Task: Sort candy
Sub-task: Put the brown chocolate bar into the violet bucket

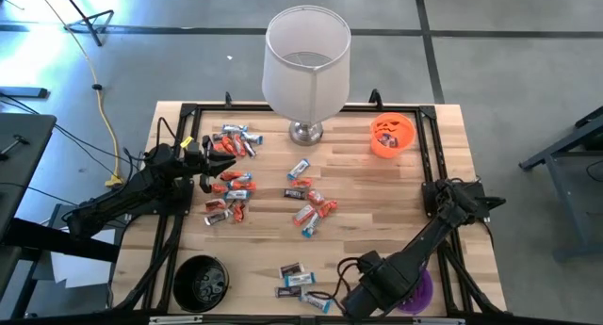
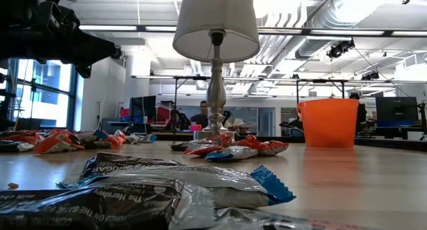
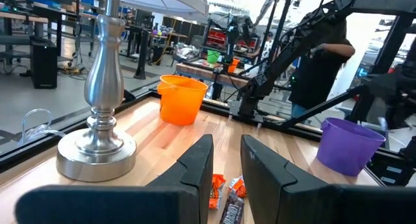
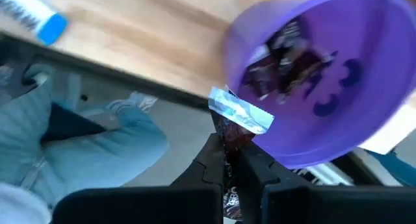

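Sorting of wrapped candy on a wooden table (image 1: 452, 174). The right gripper (image 4: 229, 160), at the near edge toward the right corner, has its fingers closed on a dark brown candy bar (image 4: 235, 123) with a silvery-blue wrapper end, held just beside the rim of the purple bowl (image 4: 364, 130), which already contains several dark bars. To complete the drop well, the bar should be carried over the bowl's open mouth before the fingers part, since at present it appears to hang at or just outside the rim, where it could fall off the table edge. The left gripper (image 3: 226, 164) hovers over the candy pile (image 1: 231, 188) near the left edge, fingers narrowly apart and apparently empty. Loose candy lies mid-table and near the near edge; an orange bowl (image 1: 392, 135) stands at the far right, a black bowl (image 1: 201, 282) at the near left, and a lamp (image 1: 306, 66) at the far edge. Open room remains across the right half of the table.
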